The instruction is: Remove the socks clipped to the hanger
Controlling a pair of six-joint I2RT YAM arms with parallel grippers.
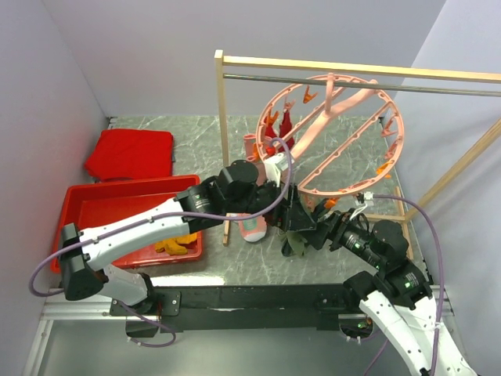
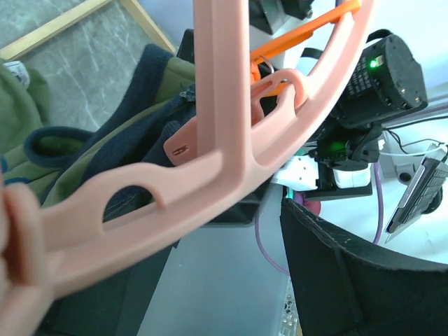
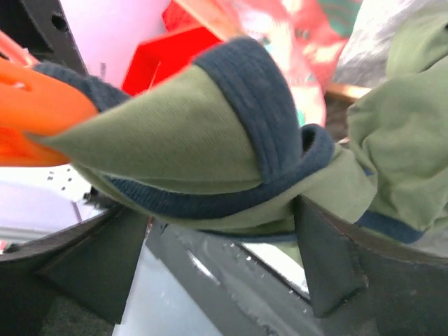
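The round salmon-pink hanger (image 1: 337, 133) hangs from the rail. Red socks (image 1: 285, 124) are clipped at its upper left, and a pink sock (image 1: 252, 227) hangs below my left arm. My left gripper (image 1: 275, 186) is open at the ring's lower edge; in the left wrist view the hanger's rim (image 2: 210, 168) crosses above the open gripper (image 2: 210, 280). An olive sock with a navy cuff (image 3: 182, 140) hangs from an orange clip (image 3: 35, 112). It lies between the wide-apart fingers (image 3: 336, 259) of my open right gripper (image 3: 224, 245), touching the right one. From above that sock (image 1: 294, 246) droops under the right gripper (image 1: 301, 221).
A wooden rack (image 1: 221, 141) with a metal rail (image 1: 376, 81) carries the hanger. A red bin (image 1: 86, 205) at the left holds a yellow sock (image 1: 176, 244). A flat red slab (image 1: 129, 153) lies behind the bin. Grey walls close in on both sides.
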